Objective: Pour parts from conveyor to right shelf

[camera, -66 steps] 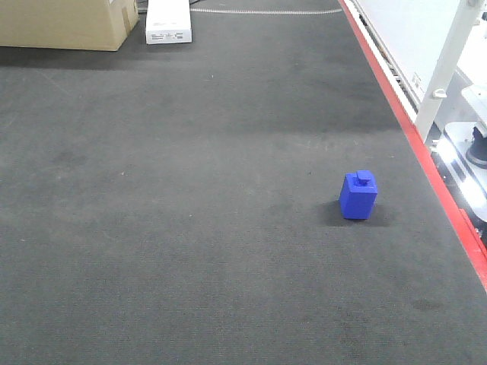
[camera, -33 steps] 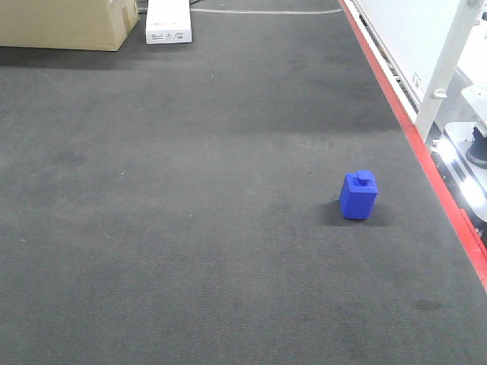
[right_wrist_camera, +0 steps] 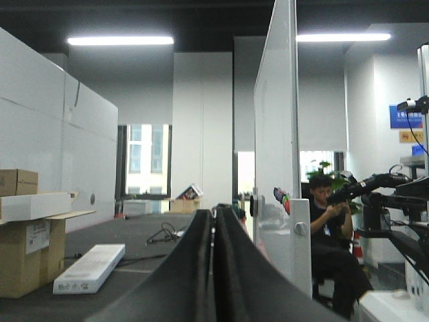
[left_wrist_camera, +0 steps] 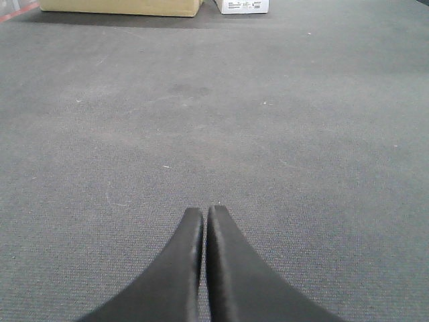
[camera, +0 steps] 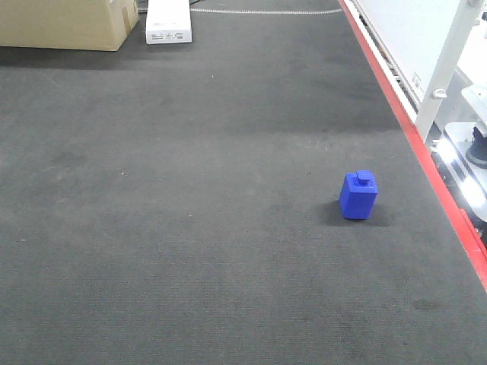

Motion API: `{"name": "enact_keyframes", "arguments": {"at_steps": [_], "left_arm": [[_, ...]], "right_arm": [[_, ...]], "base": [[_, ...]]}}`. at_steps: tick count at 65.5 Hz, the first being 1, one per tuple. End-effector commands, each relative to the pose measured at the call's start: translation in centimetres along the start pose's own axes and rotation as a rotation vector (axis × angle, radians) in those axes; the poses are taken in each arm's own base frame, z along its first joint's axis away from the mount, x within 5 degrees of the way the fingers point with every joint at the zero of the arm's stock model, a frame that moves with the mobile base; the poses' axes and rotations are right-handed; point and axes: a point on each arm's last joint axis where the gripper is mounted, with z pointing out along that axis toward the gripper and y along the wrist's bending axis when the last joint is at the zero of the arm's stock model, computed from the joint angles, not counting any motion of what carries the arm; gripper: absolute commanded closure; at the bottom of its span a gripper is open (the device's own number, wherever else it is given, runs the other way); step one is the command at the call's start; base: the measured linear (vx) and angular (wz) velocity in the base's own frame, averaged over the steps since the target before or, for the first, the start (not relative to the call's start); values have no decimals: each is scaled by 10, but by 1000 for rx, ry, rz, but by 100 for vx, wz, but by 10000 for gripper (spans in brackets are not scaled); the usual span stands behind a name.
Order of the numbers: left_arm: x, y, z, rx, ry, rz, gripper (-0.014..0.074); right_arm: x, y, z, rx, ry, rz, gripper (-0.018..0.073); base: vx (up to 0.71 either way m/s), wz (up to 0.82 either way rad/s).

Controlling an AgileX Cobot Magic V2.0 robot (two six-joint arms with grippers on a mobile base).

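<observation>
Left pincer (left_wrist_camera: 204, 210), right pincer (right_wrist_camera: 213, 211): black (curved)

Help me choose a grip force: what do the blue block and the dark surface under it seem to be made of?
Blue block: probably hard plastic, fairly matte; even saturated colour, crisp edges, moulded stud on top. Conveyor surface: likely a textured fabric or rubber belt, matte dark grey; the left wrist view shows a fine weave with scuffs. Neither is certain from looks alone.

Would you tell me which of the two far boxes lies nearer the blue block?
The flat white box, lying right of the taller brown cardboard box.
</observation>
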Motion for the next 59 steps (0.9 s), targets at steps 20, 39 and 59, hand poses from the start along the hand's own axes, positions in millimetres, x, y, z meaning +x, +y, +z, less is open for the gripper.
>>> {"name": "enact_keyframes", "arguments": {"at_steps": [20,39,59], "left_arm": [[-13,-1,-3,11,-100,-14,603],[-16,-1,-4,12,-132,-14,603],[-35,-2,-8,21,-346,-15,603]], "right_arm": [[8,-4,120,8,552,-16,389],[61,-3,160,-3,724,-23,-134],[77,-2,178,1,836,-5,-140]], "base": [[0,0],[0,0],[0,0]]}}
